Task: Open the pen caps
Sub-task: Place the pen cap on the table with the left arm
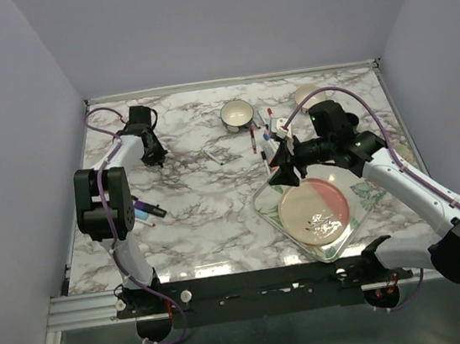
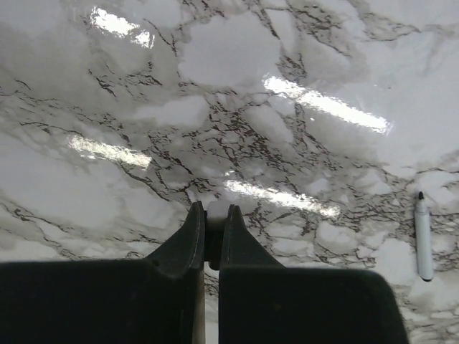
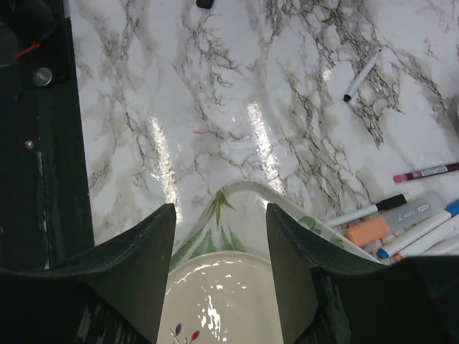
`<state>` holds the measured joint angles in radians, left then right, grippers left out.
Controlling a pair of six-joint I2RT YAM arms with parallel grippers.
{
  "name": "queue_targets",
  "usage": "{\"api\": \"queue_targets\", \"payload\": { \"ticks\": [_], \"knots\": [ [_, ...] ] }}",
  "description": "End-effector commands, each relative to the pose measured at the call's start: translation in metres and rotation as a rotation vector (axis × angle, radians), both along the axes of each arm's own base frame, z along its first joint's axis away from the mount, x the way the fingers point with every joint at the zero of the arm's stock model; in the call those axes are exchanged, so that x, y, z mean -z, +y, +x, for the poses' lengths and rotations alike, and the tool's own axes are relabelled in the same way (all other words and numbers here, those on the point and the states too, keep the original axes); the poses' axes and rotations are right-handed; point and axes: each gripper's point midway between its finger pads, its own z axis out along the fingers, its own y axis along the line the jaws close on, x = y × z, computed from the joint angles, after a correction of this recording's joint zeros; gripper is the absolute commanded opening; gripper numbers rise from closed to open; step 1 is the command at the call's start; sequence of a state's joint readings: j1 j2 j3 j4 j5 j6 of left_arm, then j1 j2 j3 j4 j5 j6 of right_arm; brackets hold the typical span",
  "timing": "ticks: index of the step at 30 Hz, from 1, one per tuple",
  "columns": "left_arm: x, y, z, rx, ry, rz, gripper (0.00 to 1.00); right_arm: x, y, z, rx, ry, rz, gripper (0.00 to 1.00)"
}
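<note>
The left gripper [image 2: 215, 215] is held low over bare marble near the far-left corner of the table [image 1: 194, 219]. Its fingers are drawn together, and whether anything thin is pinched between them cannot be told. The right gripper [image 3: 220, 209] is spread wide with nothing between its fingers. It is poised over the far-left corner of the leaf-patterned tray [image 3: 240, 188], on which a plate [image 3: 215, 294] is set. The pen caps [image 3: 393, 202] are seen on a cluster of white-barrelled pens [image 3: 419, 231] laid just beside that tray corner, toward the table's far edge. A black one, a pinkish-red one [image 3: 400, 178] and a blue one [image 3: 452, 207] are made out, each seated on its barrel. An orange block [image 3: 367, 231] is lodged among them. A single pen [image 3: 362, 74] with a dark end is laid apart, near the table's middle; whether that end is capped cannot be told.
</note>
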<state>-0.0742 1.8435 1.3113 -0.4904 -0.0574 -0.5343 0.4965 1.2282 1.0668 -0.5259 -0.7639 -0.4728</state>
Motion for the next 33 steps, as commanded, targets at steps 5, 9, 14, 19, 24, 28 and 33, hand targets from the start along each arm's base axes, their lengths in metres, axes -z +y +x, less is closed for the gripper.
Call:
{"api": "queue_targets", "payload": {
  "ticks": [5, 9, 14, 19, 24, 28, 33],
  "knots": [
    [0.03, 0.014, -0.008, 0.007, 0.15, 0.108, 0.13, -0.007, 0.003, -0.006, -0.039, 0.016, 0.015, 0.62],
    [0.035, 0.019, -0.007, 0.012, 0.175, 0.136, 0.2, -0.005, 0.003, -0.004, -0.034, 0.012, 0.01, 0.62],
    [0.04, 0.023, -0.009, 0.019, 0.2, 0.161, 0.33, 0.0, 0.003, -0.003, -0.033, 0.025, 0.003, 0.62],
    [0.032, 0.028, -0.008, 0.024, 0.196, 0.195, 0.46, 0.003, 0.003, -0.001, -0.031, 0.029, -0.004, 0.62],
    [0.004, 0.031, -0.001, 0.042, 0.138, 0.213, 0.59, 0.005, 0.002, 0.001, -0.027, 0.032, -0.008, 0.62],
    [-0.025, 0.033, 0.004, 0.061, 0.07, 0.227, 0.67, 0.008, 0.0, 0.003, -0.02, 0.037, -0.012, 0.62],
    [-0.028, 0.032, 0.002, 0.083, 0.052, 0.211, 0.7, 0.01, -0.002, 0.006, -0.01, 0.047, -0.011, 0.63]
  ]
}}
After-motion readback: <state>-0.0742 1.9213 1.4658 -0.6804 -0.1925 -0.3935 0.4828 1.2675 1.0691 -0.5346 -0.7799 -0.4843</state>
